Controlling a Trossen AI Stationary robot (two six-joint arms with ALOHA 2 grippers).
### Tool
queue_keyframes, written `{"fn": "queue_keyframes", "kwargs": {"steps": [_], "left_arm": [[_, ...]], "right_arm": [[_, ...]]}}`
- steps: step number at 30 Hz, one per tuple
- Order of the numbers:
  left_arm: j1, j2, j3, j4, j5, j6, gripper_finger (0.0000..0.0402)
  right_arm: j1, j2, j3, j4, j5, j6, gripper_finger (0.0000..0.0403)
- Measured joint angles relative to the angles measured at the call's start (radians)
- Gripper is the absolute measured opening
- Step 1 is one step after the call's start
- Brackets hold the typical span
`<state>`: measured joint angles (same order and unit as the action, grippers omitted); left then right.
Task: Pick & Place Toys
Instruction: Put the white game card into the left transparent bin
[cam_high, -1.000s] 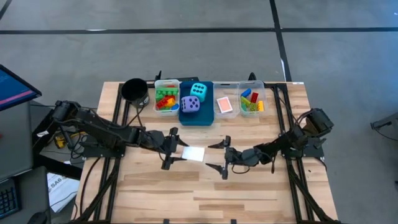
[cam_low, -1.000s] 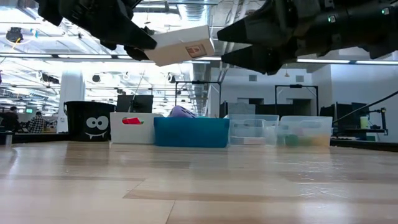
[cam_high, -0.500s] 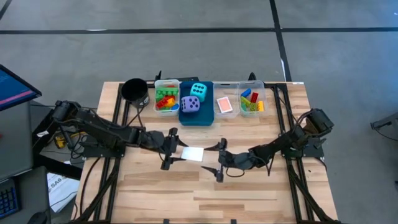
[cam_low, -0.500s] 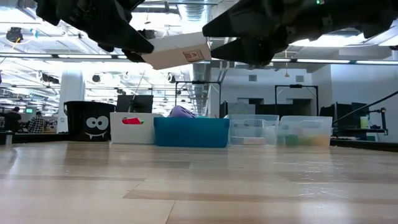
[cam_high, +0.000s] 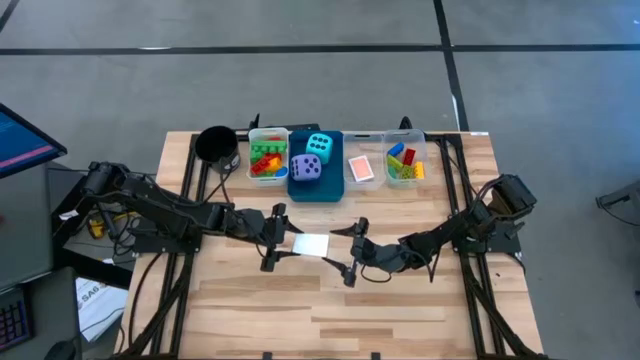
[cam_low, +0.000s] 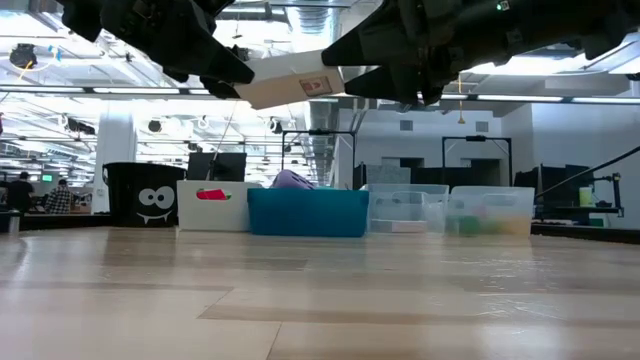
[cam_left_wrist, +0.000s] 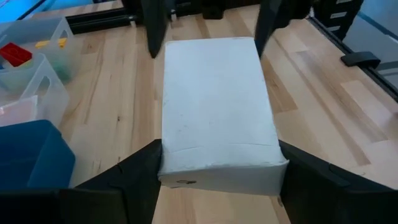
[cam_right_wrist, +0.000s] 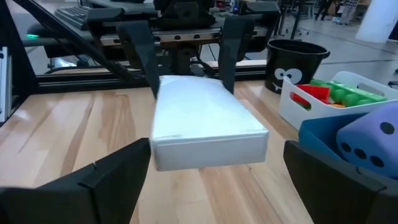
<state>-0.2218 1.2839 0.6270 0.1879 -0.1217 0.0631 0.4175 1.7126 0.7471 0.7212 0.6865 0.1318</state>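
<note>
1. The tabletop (cam_high: 400, 300) carries a row of containers along its far edge; nothing loose lies on the bare wood, so by my judgement the sorting is nearly done.
2. The blue bin (cam_high: 315, 188) at the middle of that far edge already holds the cyan die (cam_high: 320, 145) and the purple die (cam_high: 306, 169); the white bin (cam_high: 250, 155) beside it holds bricks (cam_high: 266, 160); the clear bins (cam_high: 428, 155) toward the far right corner hold a card (cam_high: 361, 169) and more bricks.
3. The black cup (cam_high: 215, 144) stands toward the far left corner; it is no toy and needs no move.
4. The white card box (cam_high: 310, 246) hangs in the air over the middle of the tabletop, well apart from the bins; it looks like the one toy left to place.
5. The left gripper (cam_high: 279, 240) is clamped on one end of the box.
6. The right gripper (cam_high: 350, 250) has its fingers spread apart about the box's other end, not pressing on it; a handover appears to be underway, and the drop into a bin is not yet done.
</note>
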Motion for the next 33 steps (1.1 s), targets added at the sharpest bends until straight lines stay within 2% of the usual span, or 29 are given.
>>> {"fn": "queue_keyframes", "kwargs": {"steps": [14,21,33], "left_arm": [[-0.002,0.000,0.000,-0.005,0.000,-0.019,0.0257],[-0.003,0.000,0.000,-0.005,0.025,-0.019,0.0257],[-0.002,0.000,0.000,0.002,0.024,-0.019,0.0257]], "right_arm": [[-0.002,0.000,0.000,-0.001,-0.009,0.000,0.0363],[-0.010,0.000,-0.002,0.026,-0.084,0.002,0.0363],[-0.021,0.000,-0.002,0.037,-0.114,0.002,0.0363]]}}
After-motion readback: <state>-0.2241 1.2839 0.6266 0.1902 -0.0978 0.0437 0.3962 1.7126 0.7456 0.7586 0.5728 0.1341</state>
